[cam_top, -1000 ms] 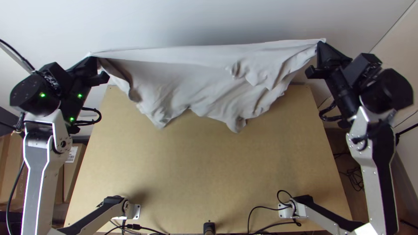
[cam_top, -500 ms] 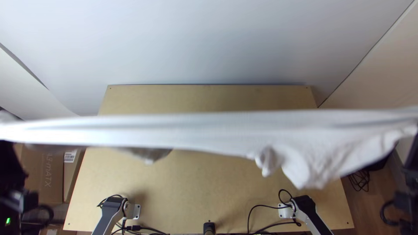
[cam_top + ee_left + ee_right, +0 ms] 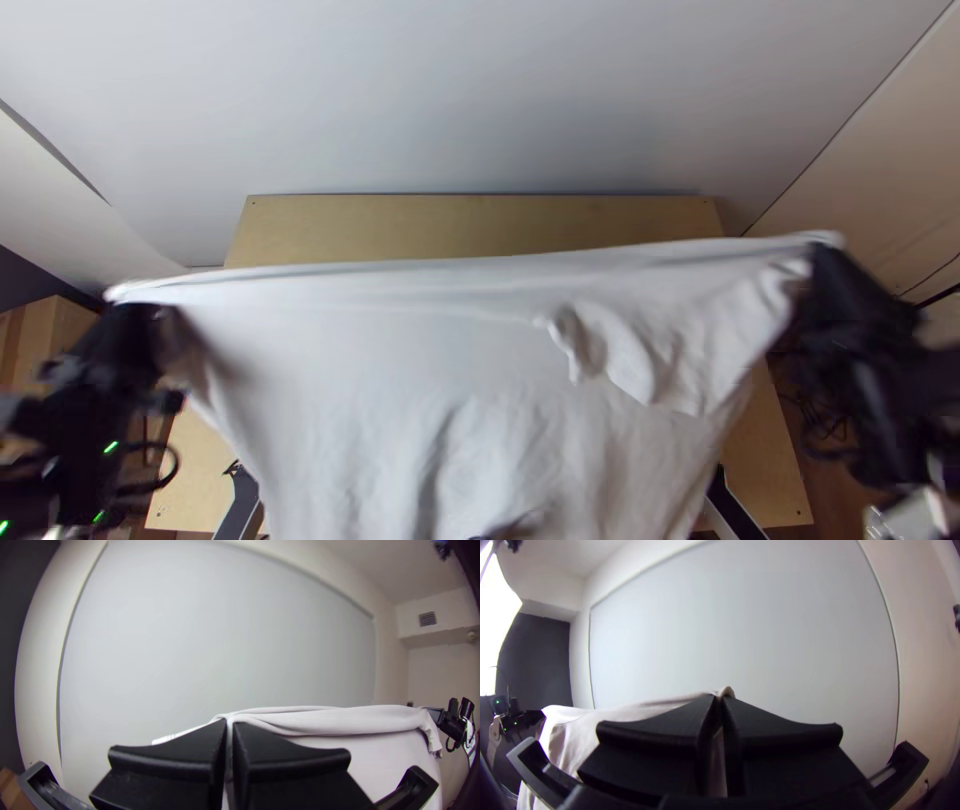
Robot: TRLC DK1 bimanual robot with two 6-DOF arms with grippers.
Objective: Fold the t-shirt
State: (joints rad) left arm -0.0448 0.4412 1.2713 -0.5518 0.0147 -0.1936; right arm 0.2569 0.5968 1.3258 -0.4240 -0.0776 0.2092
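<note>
Held up over the table, the white t-shirt (image 3: 400,370) is stretched along its upper edge between both grippers, and its body hangs down toward the near side with some creases. At the upper left corner of the cloth is my left gripper (image 3: 130,305); in its wrist view the left gripper (image 3: 229,727) is shut on the fabric. My right gripper (image 3: 822,252) has the upper right corner, and in its wrist view the right gripper (image 3: 720,702) is shut on the cloth too. A bunched flap hangs right of the middle.
The far strip of the wooden table (image 3: 480,225) shows beyond the cloth, with a pale wall (image 3: 480,100) behind it. A cardboard box (image 3: 45,340) stands at the left. The shirt covers most of the table's near part from above.
From beyond the table's far edge, both grippers swung the shirt toward the near side. Since half a second ago they moved at about the same height, and the body of the cloth has dropped open.
</note>
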